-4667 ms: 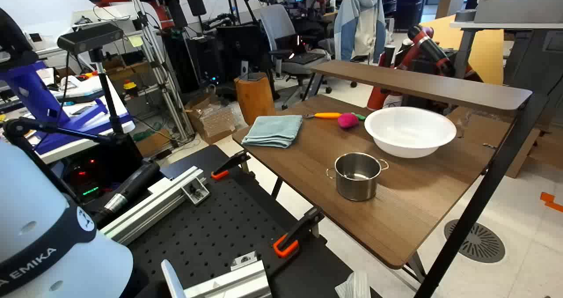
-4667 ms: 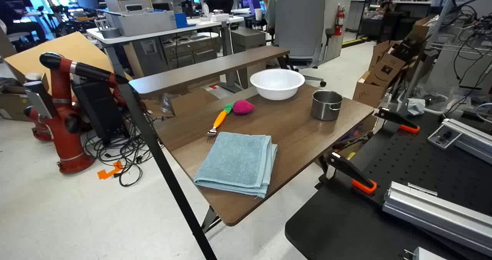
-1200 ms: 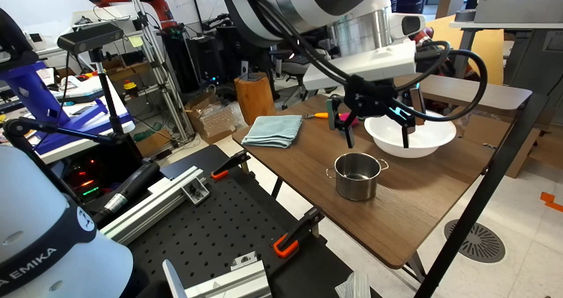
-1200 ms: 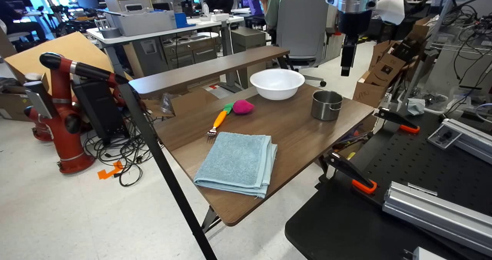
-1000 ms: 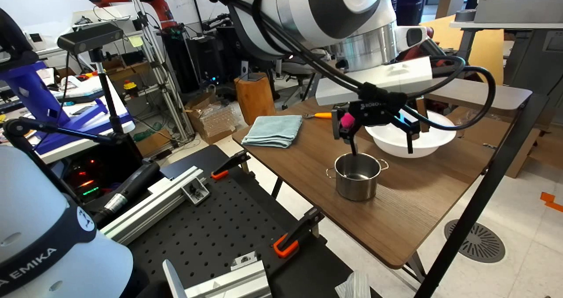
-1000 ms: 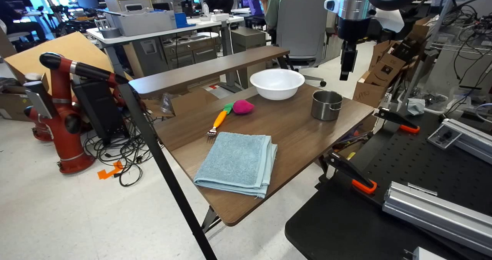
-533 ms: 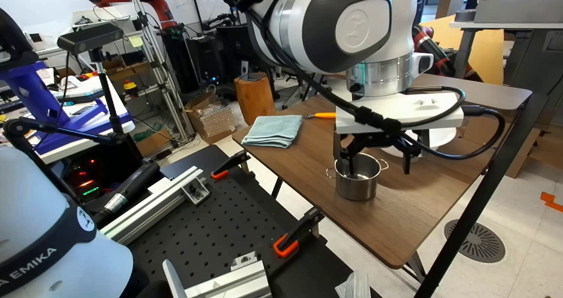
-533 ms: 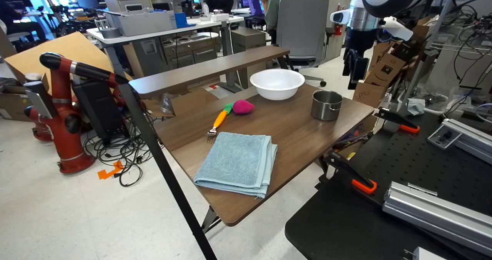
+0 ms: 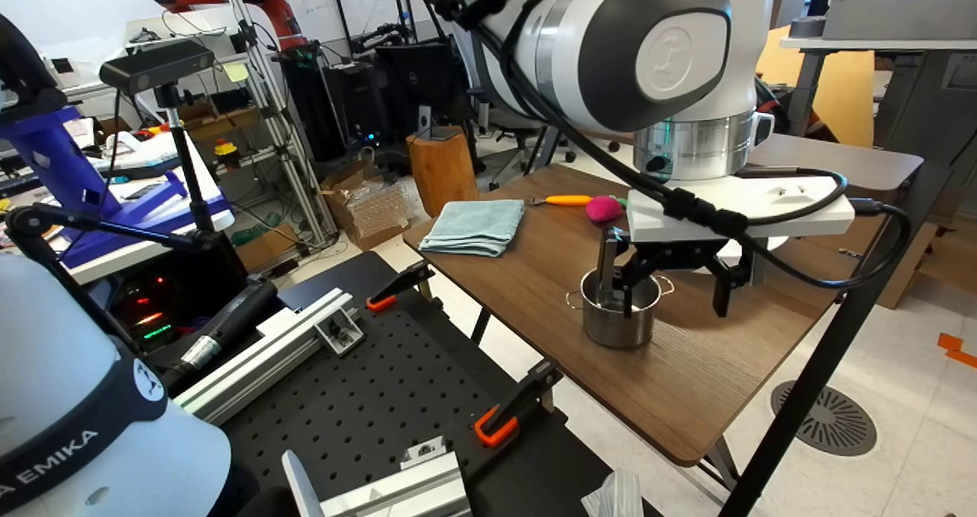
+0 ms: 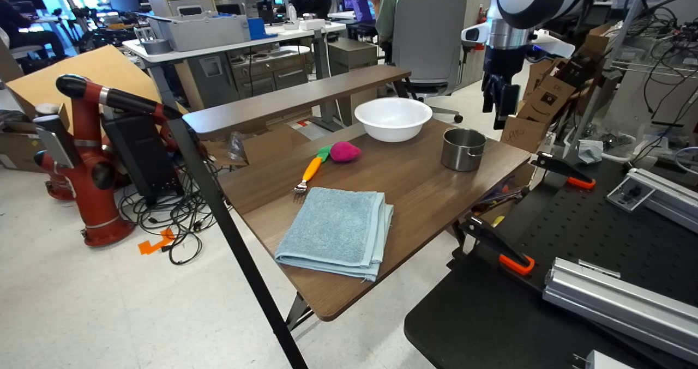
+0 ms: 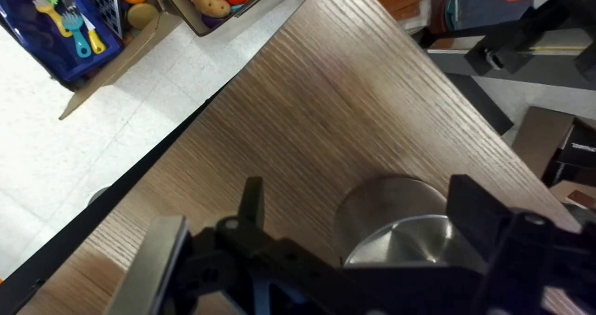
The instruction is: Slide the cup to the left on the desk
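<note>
The cup, a small steel pot with two handles, stands upright on the brown desk (image 9: 504, 288) in both exterior views (image 9: 618, 332) (image 10: 459, 157). My gripper (image 9: 675, 312) is open and empty above the cup. It also shows in an exterior view (image 10: 495, 117), higher than the cup's rim. In the wrist view the cup (image 11: 386, 203) lies between the spread fingers of the gripper (image 11: 357, 181), nearer the right-hand finger, which overlaps its rim. The cup's lower part is hidden by the gripper there. I see no clear contact.
A white bowl (image 10: 392, 123) stands behind the cup. A folded blue towel (image 10: 334, 233), an orange-handled fork (image 10: 312, 169) and a pink toy (image 10: 345, 151) lie on the desk. A raised shelf (image 10: 305, 97) spans the back. A black perforated board (image 9: 397, 372) with orange clamps adjoins.
The arm has come into view since the oldest frames. The open gripper has lowered toward the cup, then shifted slightly sideways in the last half second. The cup has not moved.
</note>
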